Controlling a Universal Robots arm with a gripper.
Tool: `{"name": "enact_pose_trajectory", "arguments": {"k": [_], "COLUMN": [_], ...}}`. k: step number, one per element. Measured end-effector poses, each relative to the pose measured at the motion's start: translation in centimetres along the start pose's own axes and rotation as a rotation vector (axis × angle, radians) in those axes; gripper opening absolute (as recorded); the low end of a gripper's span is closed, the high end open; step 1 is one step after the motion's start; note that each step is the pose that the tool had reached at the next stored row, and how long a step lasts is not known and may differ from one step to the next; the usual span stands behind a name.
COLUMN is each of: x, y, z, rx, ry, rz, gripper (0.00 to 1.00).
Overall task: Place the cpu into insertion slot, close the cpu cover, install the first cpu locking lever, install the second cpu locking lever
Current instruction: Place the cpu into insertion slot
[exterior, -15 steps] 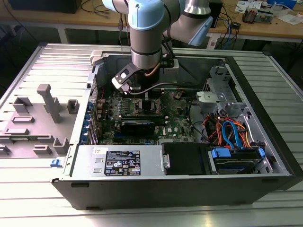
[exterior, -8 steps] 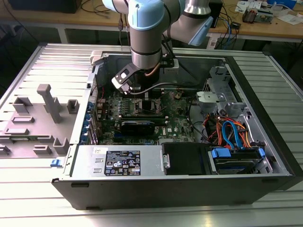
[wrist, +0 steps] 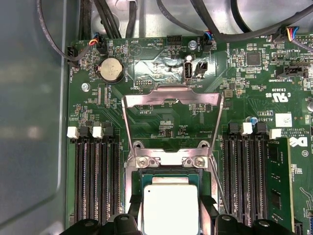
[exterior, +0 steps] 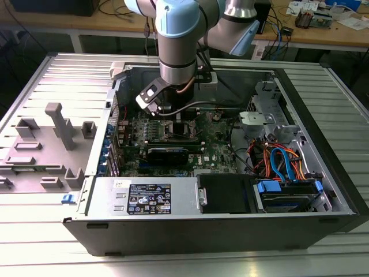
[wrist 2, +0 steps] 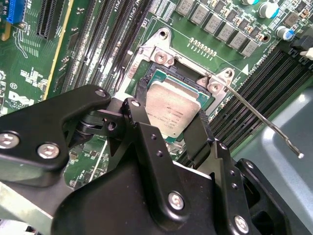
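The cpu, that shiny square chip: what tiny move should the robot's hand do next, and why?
Probably open the hand a little and let go. Its two fingers pinch the cpu from both sides, and the cpu already looks settled square inside the insertion slot. The cpu cover stands flipped open, so nothing holds the chip down yet; a gentle release seems safest.

Open computer case (exterior: 230, 234) lies on ribbed metal table (exterior: 34, 254). Robot arm (exterior: 179, 46) reaches down over green motherboard (exterior: 219, 153). Grey fixture (exterior: 55, 130) sits at the exterior view's left.
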State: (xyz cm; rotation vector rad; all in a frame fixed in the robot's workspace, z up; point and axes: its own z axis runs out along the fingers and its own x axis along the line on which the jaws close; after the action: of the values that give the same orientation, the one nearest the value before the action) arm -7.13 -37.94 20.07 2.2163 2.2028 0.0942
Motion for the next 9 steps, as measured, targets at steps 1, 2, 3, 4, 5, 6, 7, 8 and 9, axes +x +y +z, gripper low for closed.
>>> {"name": "enact_pose_trajectory", "arguments": {"k": [1, 2, 3, 4, 5, 6, 7, 8, 9], "x": [0.00, 0.00, 0.00, -0.01, -0.01, -0.02, -0.02, -0.02, -0.02], "y": [-0.01, -0.01, -0.01, -0.02, -0.02, -0.02, -0.03, -0.03, -0.03], "z": [0.03, 0.07, 0.11, 0.14, 0.18, 0.23, 0.30, 0.35, 0.38], "rx": [0.0001, 0.0000, 0.0001, 0.0002, 0.0003, 0.0003, 0.0004, 0.0004, 0.0003], "ry": [0.0005, 0.0008, 0.0006, 0.0005, 0.0002, 0.0001, 0.0001, 0.0002, 0.0003], "rz": [0.000, 0.000, 0.000, 0.000, 0.000, 0.000, 0.000, 0.000, 0.001], "gripper": [0.54, 0.54, 0.54, 0.54, 0.54, 0.54, 0.54, 0.54, 0.54]}}
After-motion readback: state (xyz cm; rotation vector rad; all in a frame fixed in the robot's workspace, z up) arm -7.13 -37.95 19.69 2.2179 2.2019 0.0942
